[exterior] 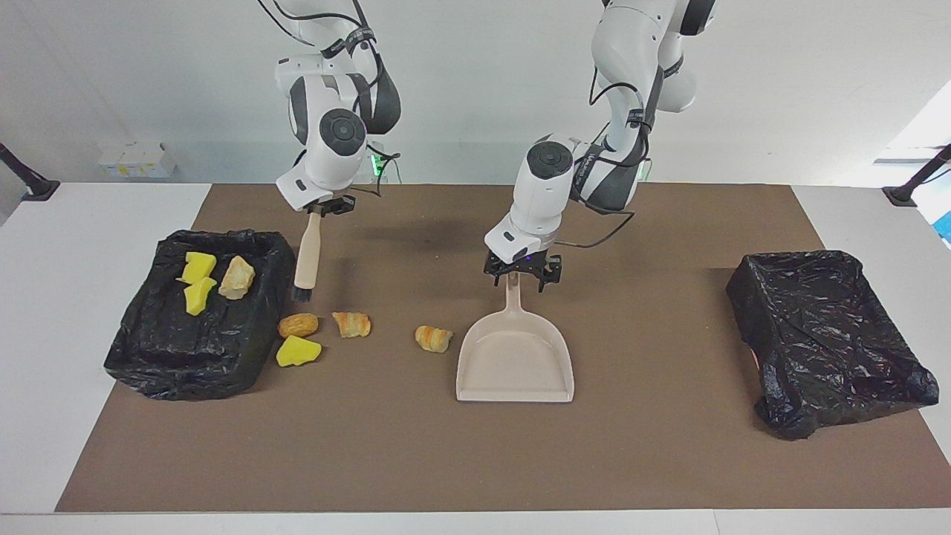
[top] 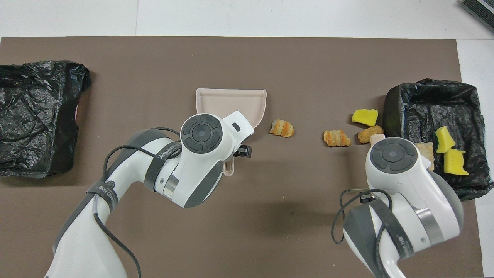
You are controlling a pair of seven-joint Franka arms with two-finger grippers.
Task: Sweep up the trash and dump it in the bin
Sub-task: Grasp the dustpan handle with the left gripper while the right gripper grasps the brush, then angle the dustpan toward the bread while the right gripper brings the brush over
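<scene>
- We see the left gripper [exterior: 523,272] spread wide over the dustpan [exterior: 515,361] handle.
- The right gripper [exterior: 325,207] pinches the brush [exterior: 304,256], hanging above the trash [exterior: 299,325]: four scraps on the mat beside a black-lined bin [exterior: 245,338], three inside it.

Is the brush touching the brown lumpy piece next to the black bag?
Apart. In the facing view the brush, held by the right gripper, ends with its bristles short of the brown lump; bare mat shows between them.
</scene>
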